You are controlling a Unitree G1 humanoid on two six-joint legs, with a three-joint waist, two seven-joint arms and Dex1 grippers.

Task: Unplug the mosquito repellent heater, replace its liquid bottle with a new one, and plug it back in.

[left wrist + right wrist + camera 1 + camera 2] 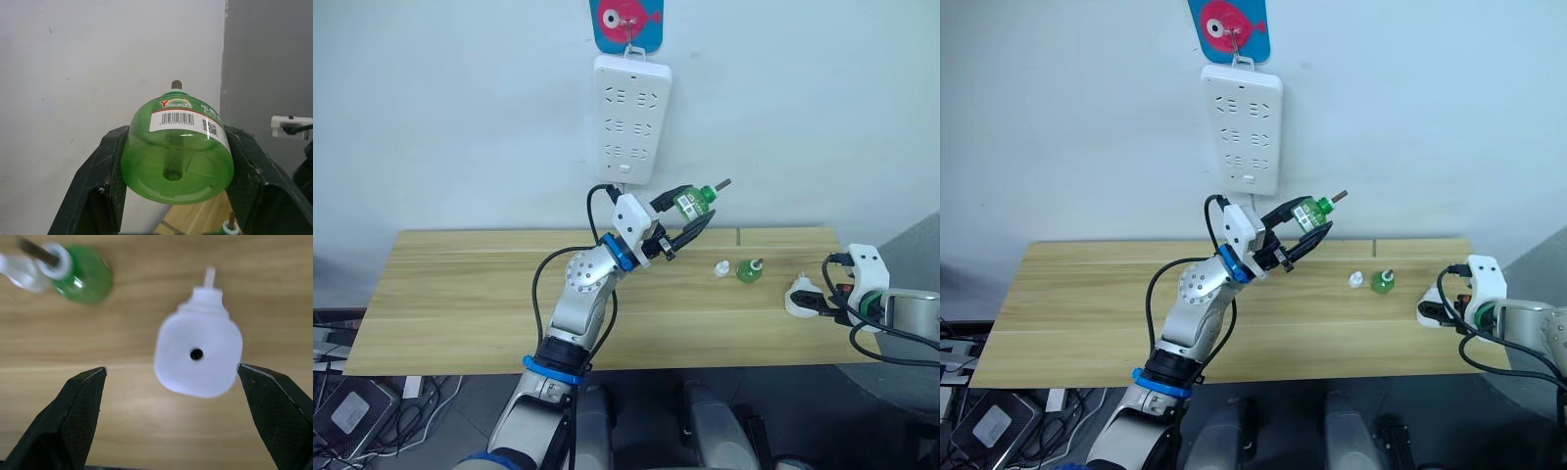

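- Gripping a green bottle [691, 204] round its smooth belly, our left pincer [688, 223] holds it raised before the wall, wick pointing up and right; light, slick plastic, so we squeeze gently.
- Our right pincer [171, 374] stands open above the mosquito repellent heater [198, 359], a rounded white shell lying on the worktop [460, 294]; rigid, best taken by its flanks.
- Left of it stand another green bottle [749, 270] and a white cap [722, 267].
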